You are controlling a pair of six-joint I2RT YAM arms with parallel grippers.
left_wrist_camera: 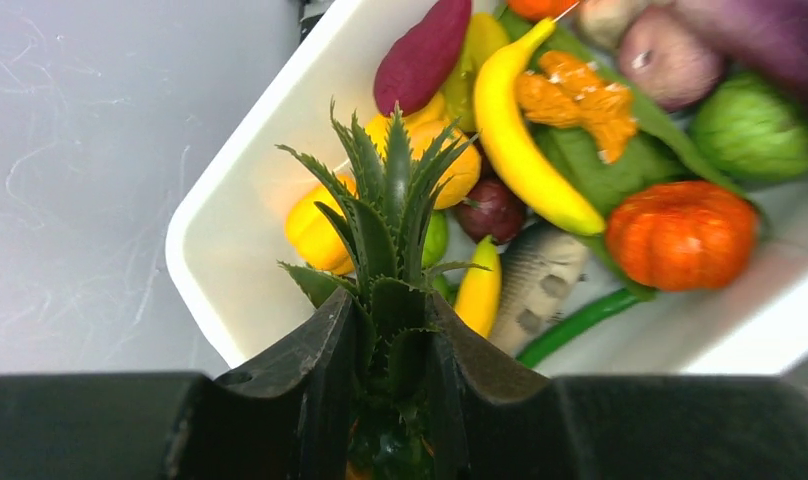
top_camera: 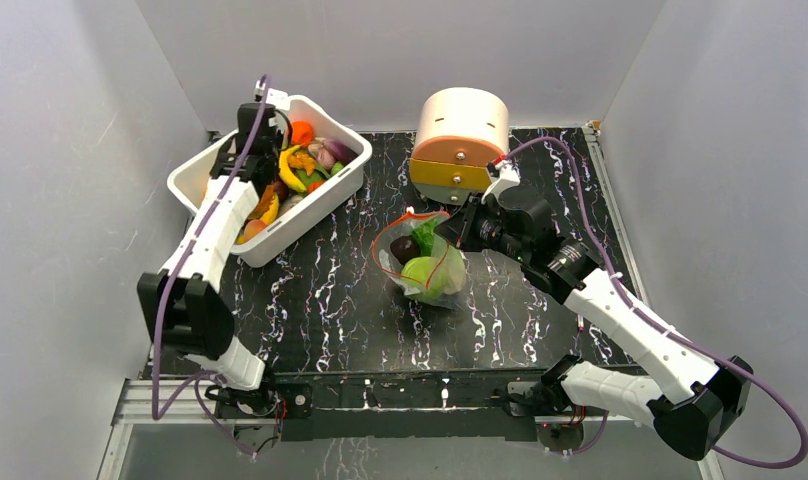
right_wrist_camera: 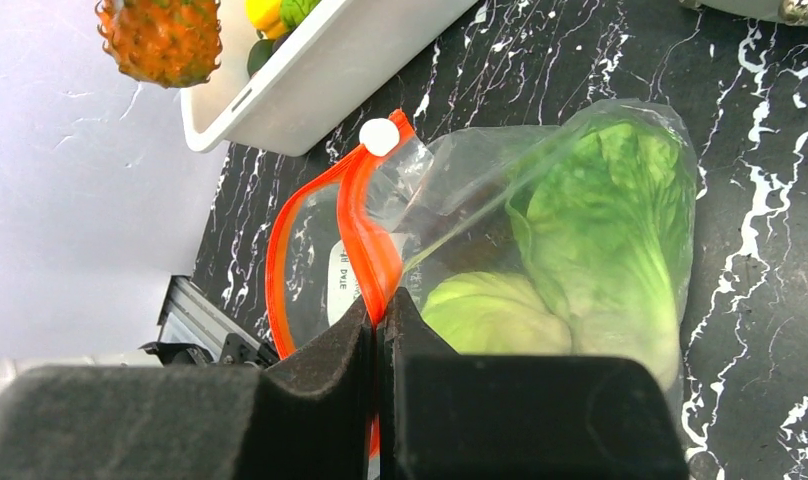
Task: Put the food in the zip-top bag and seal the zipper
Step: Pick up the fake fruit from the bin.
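Note:
The clear zip-top bag hangs over mid-table with its mouth open. It holds a leafy lettuce, a pale-green cabbage and a dark piece. My right gripper is shut on the orange-red zipper, below the white slider; it also shows in the top view. My left gripper is shut on the leafy crown of a toy pineapple and holds it above the white tub. The pineapple's orange body hangs in the right wrist view.
The white tub at the back left holds several toy foods: banana, orange pumpkin, fish. A round cream-and-orange drawer box stands just behind the bag. Grey walls enclose the table.

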